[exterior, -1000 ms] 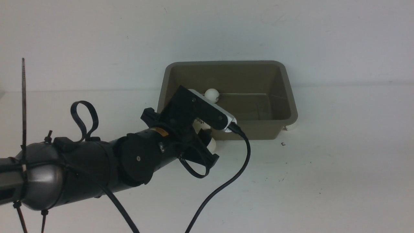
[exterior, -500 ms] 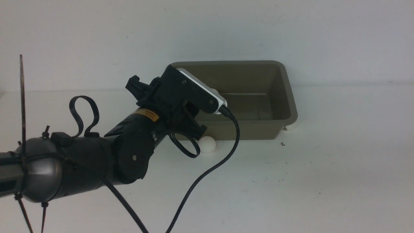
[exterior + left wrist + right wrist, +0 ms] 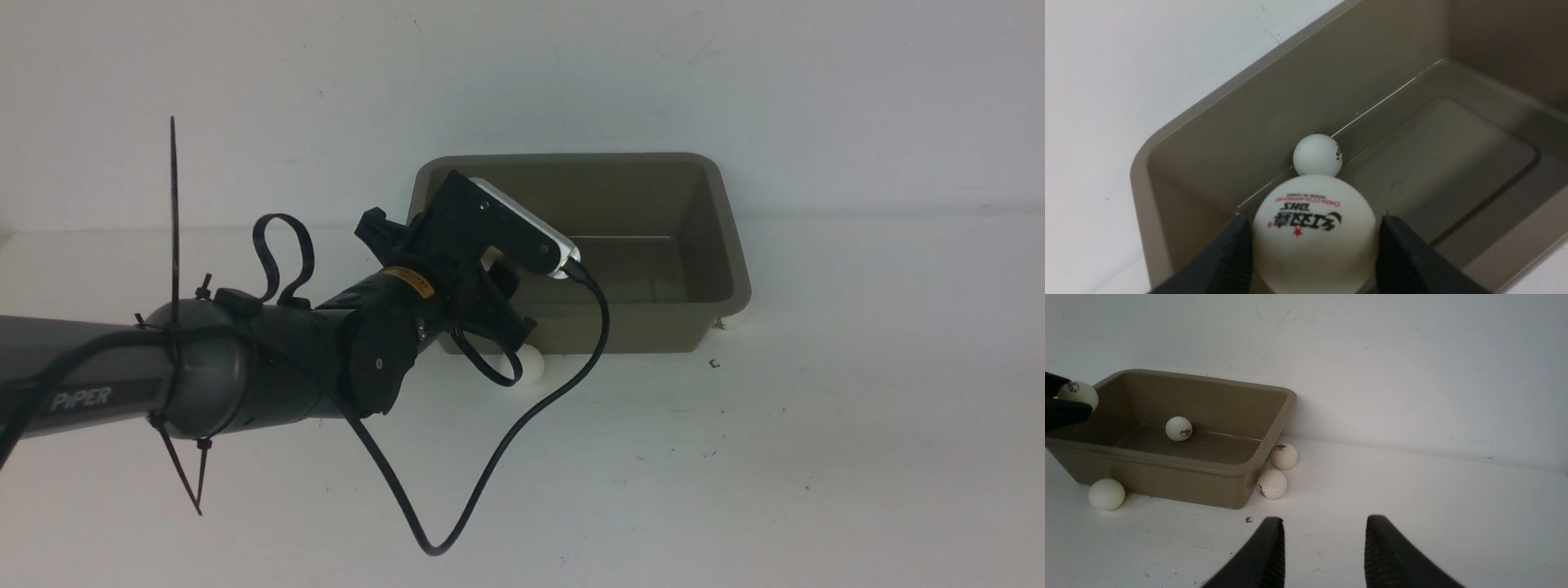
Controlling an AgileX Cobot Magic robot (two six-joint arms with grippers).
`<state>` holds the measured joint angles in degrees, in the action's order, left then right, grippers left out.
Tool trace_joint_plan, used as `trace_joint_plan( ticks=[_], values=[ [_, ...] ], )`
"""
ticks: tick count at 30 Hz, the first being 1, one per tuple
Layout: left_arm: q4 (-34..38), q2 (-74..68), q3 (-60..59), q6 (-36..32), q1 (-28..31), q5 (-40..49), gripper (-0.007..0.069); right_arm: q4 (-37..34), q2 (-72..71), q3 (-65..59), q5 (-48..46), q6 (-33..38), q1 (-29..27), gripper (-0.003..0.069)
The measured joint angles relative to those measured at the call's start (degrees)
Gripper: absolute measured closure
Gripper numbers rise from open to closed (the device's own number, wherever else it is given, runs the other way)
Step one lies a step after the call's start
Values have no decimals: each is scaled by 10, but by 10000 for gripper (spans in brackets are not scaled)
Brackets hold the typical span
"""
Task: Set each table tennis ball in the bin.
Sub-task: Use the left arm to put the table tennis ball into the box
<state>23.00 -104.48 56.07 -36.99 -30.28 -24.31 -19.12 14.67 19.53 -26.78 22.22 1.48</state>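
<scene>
My left gripper [image 3: 1314,220] is shut on a white table tennis ball [image 3: 1314,232] with black and red print, held above the left part of the grey-brown bin [image 3: 1229,134]. Another ball [image 3: 1316,155] lies on the bin's floor by the far wall, also seen in the right wrist view [image 3: 1178,428]. One ball [image 3: 531,367] rests on the table against the bin's [image 3: 739,269] front wall. Two more balls [image 3: 1284,456] [image 3: 1271,484] sit by the bin's right end. My right gripper [image 3: 1323,526] stands open over bare table, right of the bin [image 3: 1208,467].
The left arm's wrist camera [image 3: 522,233] and its black cable [image 3: 531,425] hang over the bin's near left corner and the table in front. A white wall rises right behind the bin. A small brown speck [image 3: 1248,519] lies on the table.
The left arm moved forward from the bin's front wall over the bin's left part, carrying the ball. The ball on the table stayed put.
</scene>
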Motion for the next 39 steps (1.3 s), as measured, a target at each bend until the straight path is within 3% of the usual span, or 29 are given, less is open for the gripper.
trace_joint_plan(
  ticks=[24, 32, 39],
  values=[
    [-43, 0, 0, 0, 4, 12, 267, 0, 0, 0, 0, 0, 0, 396],
    [-44, 5, 0, -8, 4, 13, 199, 0, 0, 0, 0, 0, 0, 396],
    [-41, 14, 1, -8, 4, 13, 186, 0, 0, 0, 0, 0, 0, 396]
  ],
)
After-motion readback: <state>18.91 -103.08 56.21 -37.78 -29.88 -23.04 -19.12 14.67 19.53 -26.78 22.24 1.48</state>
